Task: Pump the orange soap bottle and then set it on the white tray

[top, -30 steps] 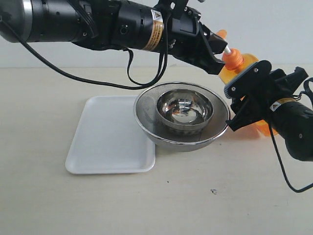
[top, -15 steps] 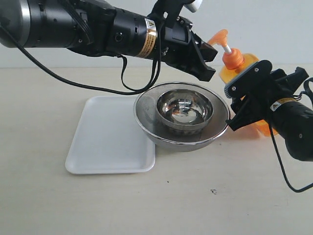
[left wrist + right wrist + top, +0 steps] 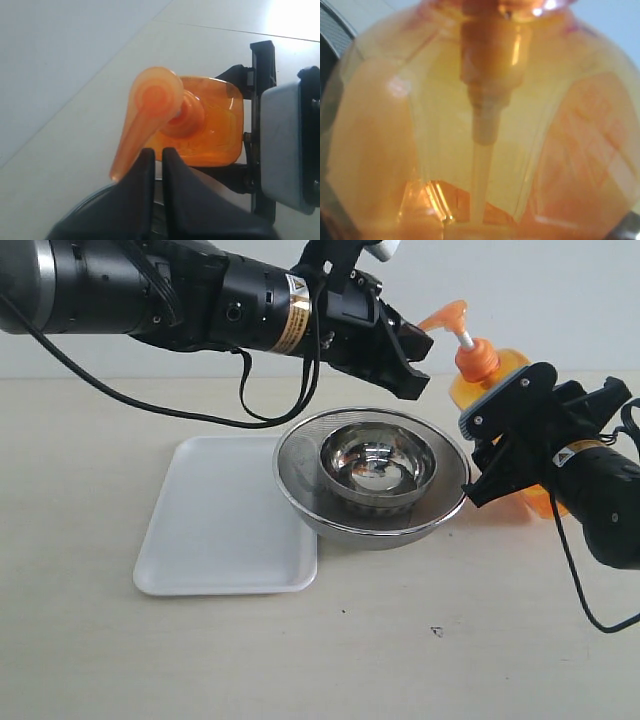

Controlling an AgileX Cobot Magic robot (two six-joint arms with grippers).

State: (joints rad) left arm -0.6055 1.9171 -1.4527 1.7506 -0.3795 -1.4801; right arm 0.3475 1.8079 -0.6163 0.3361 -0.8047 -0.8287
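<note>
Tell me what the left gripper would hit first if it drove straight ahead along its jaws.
Most likely the orange soap bottle: in the left wrist view the left gripper, jaws shut, aims at its pump collar. Depth is unclear, though.

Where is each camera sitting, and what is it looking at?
Exterior view: off the arms, facing the table with the white tray, steel bowls and orange soap bottle; both arms, left gripper and right gripper, show.
Left wrist view: on the left arm, looking past its own shut fingers at the pump head; the right gripper shows too.
Right wrist view: on the right arm, so close that the bottle fills the picture; no fingers clearly show.
All three see the bottle.
</note>
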